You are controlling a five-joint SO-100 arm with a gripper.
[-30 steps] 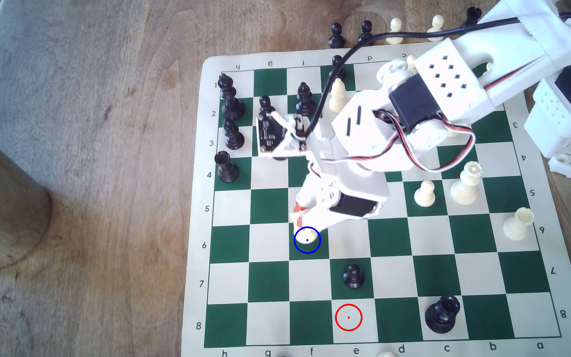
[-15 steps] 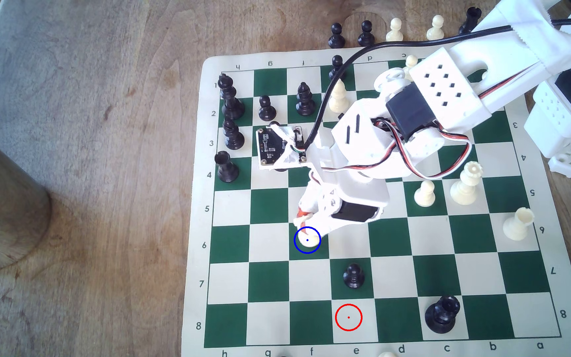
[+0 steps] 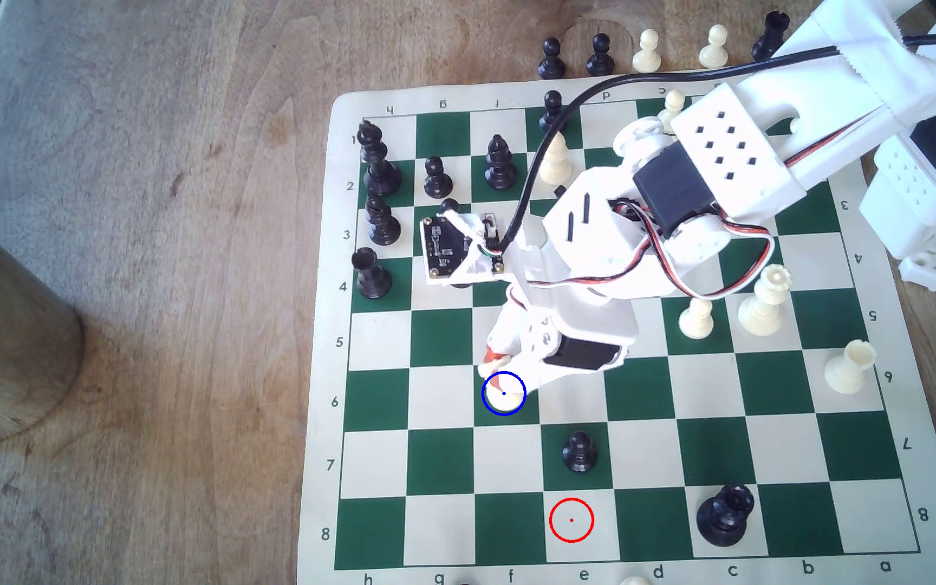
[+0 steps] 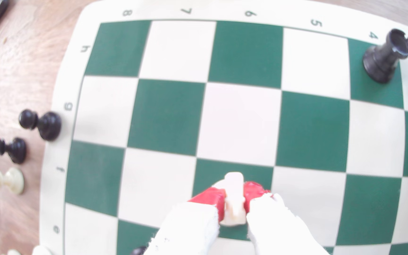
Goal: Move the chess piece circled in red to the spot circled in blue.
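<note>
Fingers (image 4: 208, 201) clamped on cream piece (image 4: 233, 196), red pads either side; gripper (image 3: 502, 365) low over blue-ringed square (image 3: 517, 415), mid-board toward f-file edge, piece base inside ring, likely for release.

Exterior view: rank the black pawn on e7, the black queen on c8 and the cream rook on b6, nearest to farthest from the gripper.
Measured from the gripper:
1. Black pawn, just below-right of it.
2. Black queen, bottom row.
3. Cream rook, toward the board's right edge.
</note>
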